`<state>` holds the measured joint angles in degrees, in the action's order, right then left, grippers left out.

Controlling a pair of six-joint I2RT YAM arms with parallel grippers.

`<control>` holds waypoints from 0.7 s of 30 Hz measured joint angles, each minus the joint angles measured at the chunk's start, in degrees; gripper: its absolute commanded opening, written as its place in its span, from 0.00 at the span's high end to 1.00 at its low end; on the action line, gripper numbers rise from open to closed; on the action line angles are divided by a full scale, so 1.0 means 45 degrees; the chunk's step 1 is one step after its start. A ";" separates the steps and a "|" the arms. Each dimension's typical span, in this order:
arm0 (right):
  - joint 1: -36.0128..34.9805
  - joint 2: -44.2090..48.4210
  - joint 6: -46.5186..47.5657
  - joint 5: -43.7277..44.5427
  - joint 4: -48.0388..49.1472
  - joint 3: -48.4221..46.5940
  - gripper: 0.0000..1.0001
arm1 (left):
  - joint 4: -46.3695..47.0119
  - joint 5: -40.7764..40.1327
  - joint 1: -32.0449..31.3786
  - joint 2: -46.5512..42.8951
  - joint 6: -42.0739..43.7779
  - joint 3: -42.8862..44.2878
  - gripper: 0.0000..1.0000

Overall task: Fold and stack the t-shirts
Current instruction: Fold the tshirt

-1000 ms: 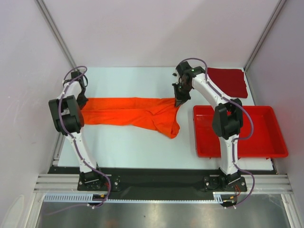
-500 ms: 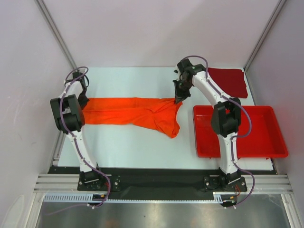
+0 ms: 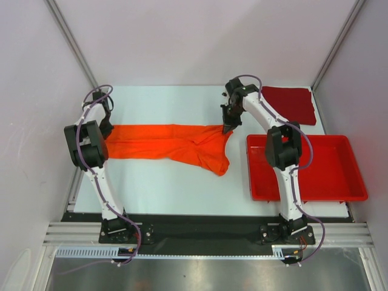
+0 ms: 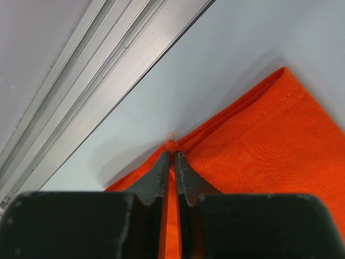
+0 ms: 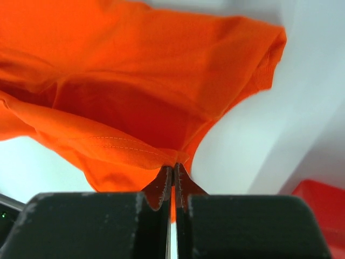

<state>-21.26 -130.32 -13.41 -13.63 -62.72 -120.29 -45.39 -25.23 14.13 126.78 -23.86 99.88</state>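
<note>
From above, the orange t-shirt [image 3: 173,145] lies stretched across the counter [image 3: 182,188], with the left jaws at its left end and the right jaws at its right. The folded dark red t-shirt [image 3: 291,104] sits well apart, behind the red tray [image 3: 309,197]. A harder pull could slip the cloth from one grip, and the bunched lower-right part may fold crooked. The jaw tips are too small to read here. The left wrist view shows the left jaws pinching only a thin edge by the corner, near the metal rail [image 4: 81,97], an easy hold to lose. The right wrist view shows the right jaws pressed together on a hem fold, but how many layers they hold is hidden.
</note>
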 measured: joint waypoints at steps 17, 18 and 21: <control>0.0112 0.0437 -0.0243 0.0835 0.0219 0.0355 0.35 | 0.0359 0.0442 0.0005 -0.1360 -0.0092 -0.0699 0.31; 0.0039 0.1239 -0.0175 0.0962 0.0155 0.1355 0.36 | 0.0466 0.0476 0.0000 -0.1739 -0.0117 -0.0996 0.32; -0.0345 0.3701 0.0087 0.1059 0.0160 0.4104 0.38 | 0.0651 0.0554 0.0000 -0.2929 -0.0151 -0.1972 0.35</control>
<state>-22.81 -113.67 -13.02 -8.86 -62.00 -101.82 -42.46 -22.74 14.13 113.60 -24.53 91.00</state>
